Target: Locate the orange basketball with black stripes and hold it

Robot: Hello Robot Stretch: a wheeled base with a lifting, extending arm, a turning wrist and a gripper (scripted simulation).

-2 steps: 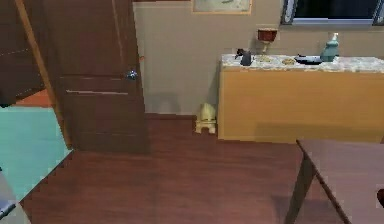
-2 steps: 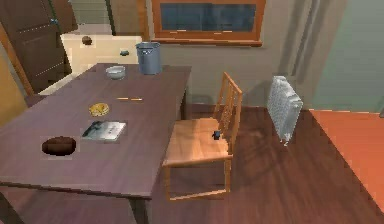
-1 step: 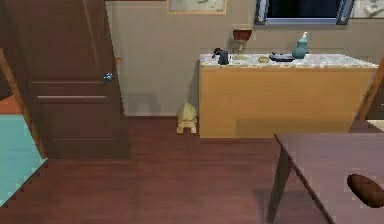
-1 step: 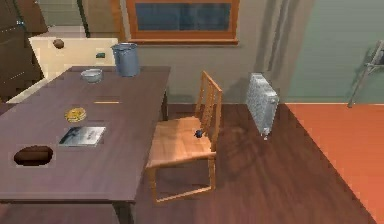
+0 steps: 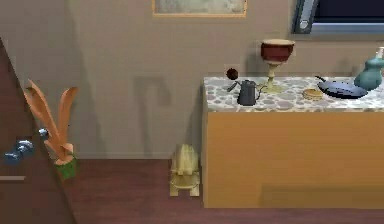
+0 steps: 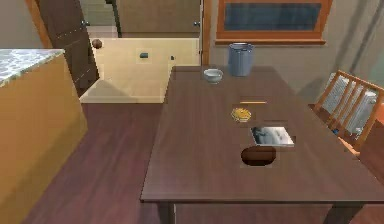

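One speckled stone countertop (image 5: 285,101), one long wooden table (image 6: 205,135).

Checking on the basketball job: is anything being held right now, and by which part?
Cannot be told. The table carries a bowl and a grey container.
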